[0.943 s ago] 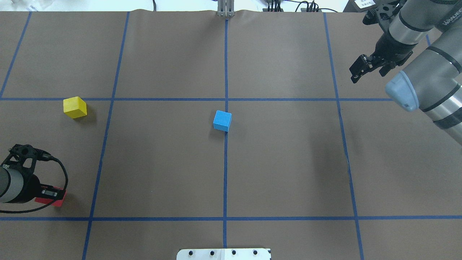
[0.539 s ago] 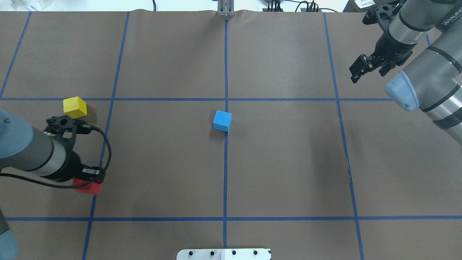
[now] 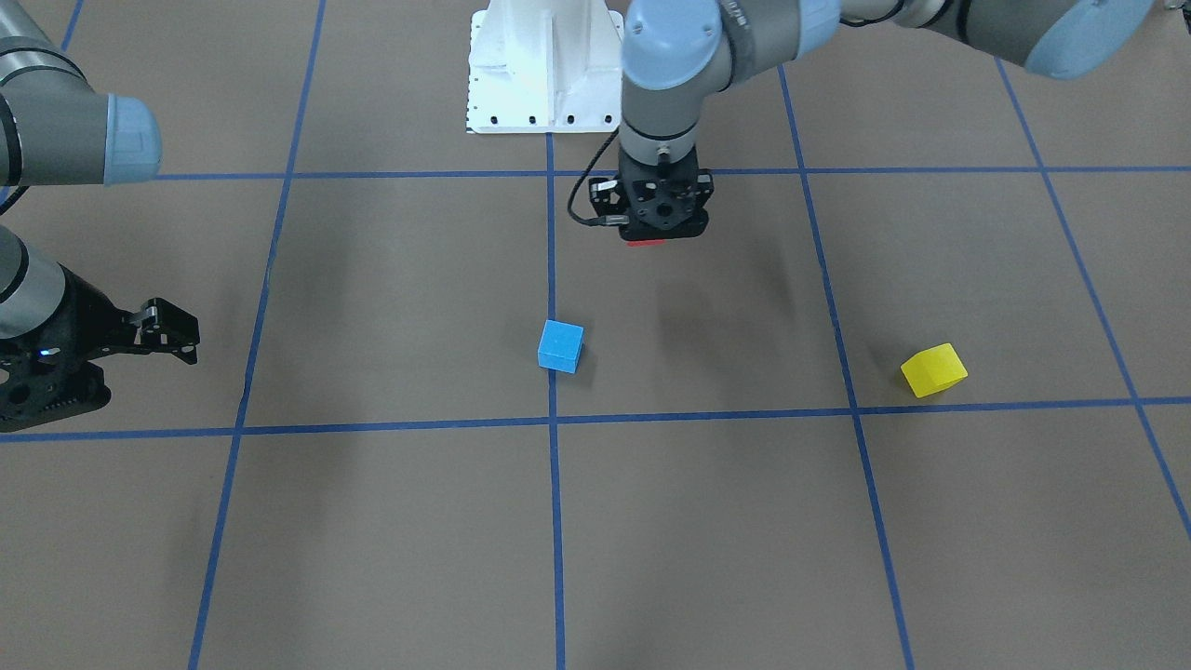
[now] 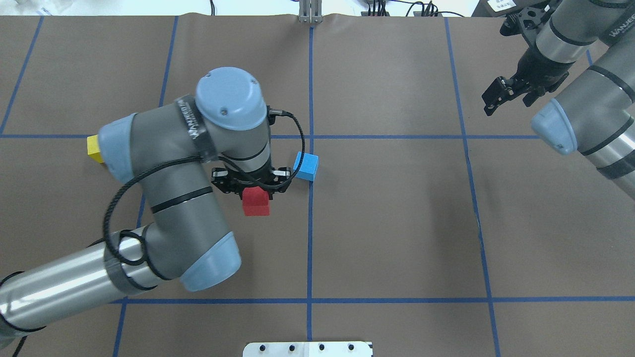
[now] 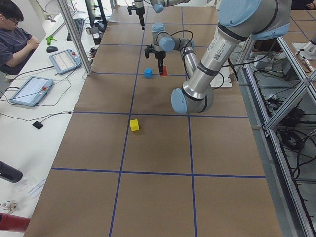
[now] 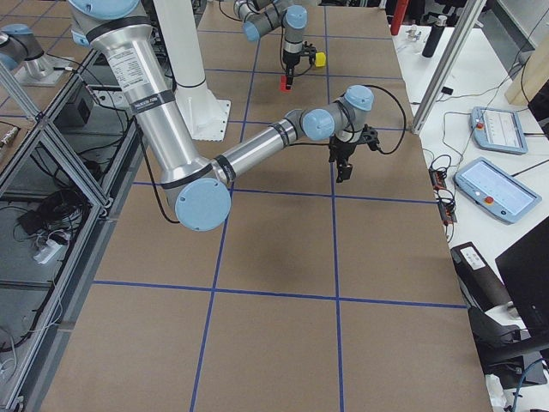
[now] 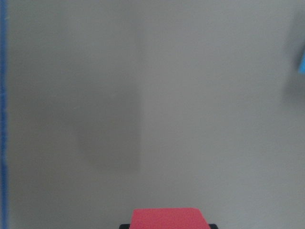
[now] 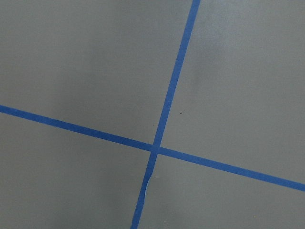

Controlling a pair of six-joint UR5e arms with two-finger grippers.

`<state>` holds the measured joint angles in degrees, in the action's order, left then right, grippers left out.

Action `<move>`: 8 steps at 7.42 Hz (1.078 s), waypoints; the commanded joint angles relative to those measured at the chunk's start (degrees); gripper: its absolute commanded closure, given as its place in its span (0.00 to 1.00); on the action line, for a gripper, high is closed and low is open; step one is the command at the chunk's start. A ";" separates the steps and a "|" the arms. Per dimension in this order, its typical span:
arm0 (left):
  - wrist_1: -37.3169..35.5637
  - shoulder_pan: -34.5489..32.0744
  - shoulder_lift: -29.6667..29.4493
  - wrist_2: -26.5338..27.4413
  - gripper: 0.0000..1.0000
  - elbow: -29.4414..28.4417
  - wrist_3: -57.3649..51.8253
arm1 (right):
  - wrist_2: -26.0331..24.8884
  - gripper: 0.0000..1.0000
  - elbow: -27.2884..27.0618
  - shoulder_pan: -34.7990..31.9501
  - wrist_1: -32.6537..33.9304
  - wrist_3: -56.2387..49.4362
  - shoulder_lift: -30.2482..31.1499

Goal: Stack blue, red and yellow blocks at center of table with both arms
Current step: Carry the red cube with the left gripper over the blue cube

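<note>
Left gripper (image 4: 254,192) pinched red block (image 4: 256,204), seemingly held above the table (image 4: 397,223), near blue block (image 4: 305,166) but not over it. Blue sat by the centre cross, probably as the stack base, so red was likely headed onto it. Right gripper (image 4: 496,96) hung empty with fingers apart, far off on its own side, likely parked out of the way. Yellow block (image 3: 933,369) lay alone, well apart. Front view showed it whole, while overhead the arm covered most of it. Front view gave only a red sliver under the gripper. Overhead showed red's top.
</note>
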<state>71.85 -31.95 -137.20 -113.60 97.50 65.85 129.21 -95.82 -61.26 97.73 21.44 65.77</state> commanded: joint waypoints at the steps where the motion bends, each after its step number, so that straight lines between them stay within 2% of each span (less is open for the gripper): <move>1: 2.92 0.05 -8.24 1.01 1.00 -10.28 -3.52 | -0.01 0.01 0.01 0.00 0.00 0.01 0.15; 3: 8.29 -0.30 -8.26 2.41 1.00 -13.20 -6.44 | -0.01 0.01 0.02 0.00 0.00 -0.08 0.15; 5: 9.01 -0.66 -8.26 2.51 1.00 -13.47 -11.95 | -0.01 0.01 0.45 0.00 0.00 -0.08 0.15; 8: 14.61 -2.15 -8.34 2.51 1.00 -17.15 -12.06 | -0.01 0.01 0.54 0.09 0.00 -0.08 0.06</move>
<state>83.73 -33.50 -145.48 -111.10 82.31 53.91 129.20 -95.31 -61.25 97.73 21.36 65.91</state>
